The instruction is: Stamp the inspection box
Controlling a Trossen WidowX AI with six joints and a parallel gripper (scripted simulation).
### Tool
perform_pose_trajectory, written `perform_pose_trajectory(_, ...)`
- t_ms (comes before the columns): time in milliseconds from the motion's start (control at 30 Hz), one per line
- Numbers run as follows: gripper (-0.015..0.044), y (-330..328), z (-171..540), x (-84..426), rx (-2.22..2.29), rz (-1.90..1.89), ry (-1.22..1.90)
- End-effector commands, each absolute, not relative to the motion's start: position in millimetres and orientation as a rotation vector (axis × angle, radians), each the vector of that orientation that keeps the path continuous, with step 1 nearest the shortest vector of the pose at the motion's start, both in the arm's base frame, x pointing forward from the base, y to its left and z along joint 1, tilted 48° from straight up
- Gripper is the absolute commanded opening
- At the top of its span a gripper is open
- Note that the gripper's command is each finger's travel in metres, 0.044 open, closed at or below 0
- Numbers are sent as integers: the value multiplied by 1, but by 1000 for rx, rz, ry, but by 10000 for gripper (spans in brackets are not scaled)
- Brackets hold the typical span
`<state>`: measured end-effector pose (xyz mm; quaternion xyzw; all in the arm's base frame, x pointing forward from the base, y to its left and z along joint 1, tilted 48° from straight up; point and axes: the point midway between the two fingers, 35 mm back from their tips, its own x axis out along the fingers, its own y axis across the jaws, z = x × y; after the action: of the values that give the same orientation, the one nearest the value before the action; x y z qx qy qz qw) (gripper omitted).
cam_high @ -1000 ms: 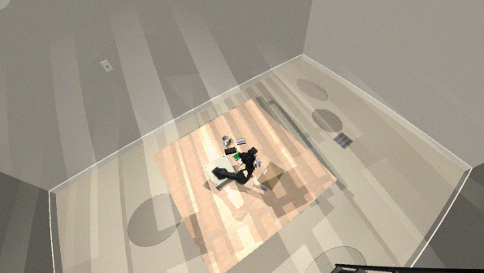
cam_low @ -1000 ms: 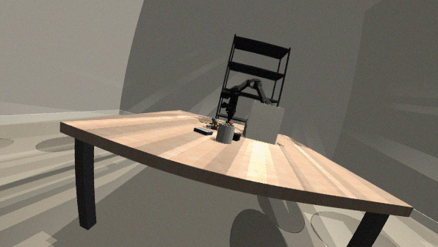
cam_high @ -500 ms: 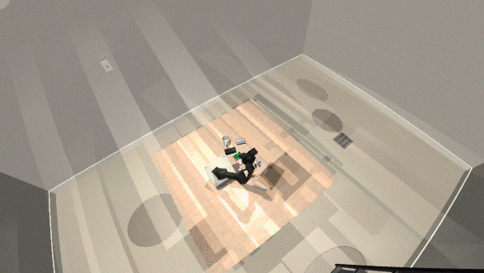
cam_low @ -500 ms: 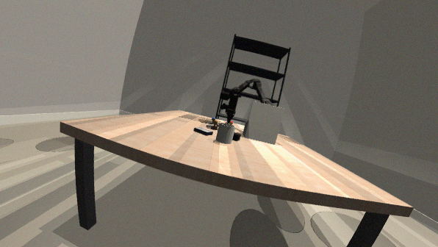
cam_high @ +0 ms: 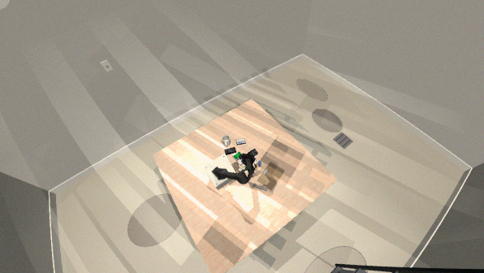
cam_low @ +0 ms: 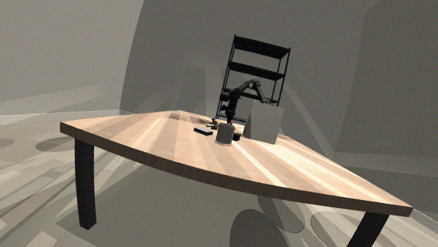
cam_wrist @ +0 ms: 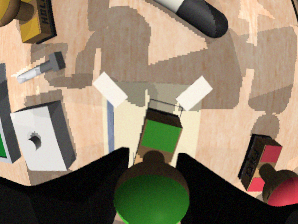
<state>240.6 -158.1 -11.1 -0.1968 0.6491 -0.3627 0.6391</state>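
My gripper (cam_wrist: pixel 153 159) (cam_low: pixel 230 122) is shut on the handle of the green-topped stamp (cam_wrist: pixel 152 199). The stamp's wooden block, with a green patch on top, points up the wrist view over the cream card (cam_wrist: pixel 191 131). A thin dark box outline shows on the card just past the block's far end; the rest is hidden under the stamp. I cannot tell whether the stamp touches the card. White pieces (cam_wrist: pixel 110 90) (cam_wrist: pixel 195 93) lie at the card's two far corners. The green ink pad (cam_wrist: pixel 2 145) (cam_high: pixel 237 155) is partly in the wrist view at left.
A red-knobbed stamp (cam_wrist: pixel 282 189) stands right of the card. A yellow stamp (cam_wrist: pixel 37 21), a small bolt-like piece (cam_wrist: pixel 41 68) and a white block (cam_wrist: pixel 40 142) are at left. A black-and-white marker (cam_wrist: pixel 200 16) lies beyond. A grey cup (cam_high: pixel 226 140) (cam_low: pixel 225 134) stands farther off.
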Motion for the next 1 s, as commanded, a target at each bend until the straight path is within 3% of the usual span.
perform_pose_trajectory(0, 0, -161, -13, 239, -455, -830, 1485)
perform_pose_trajectory(967, 0, -173, -23, 235, -459, -834, 1485)
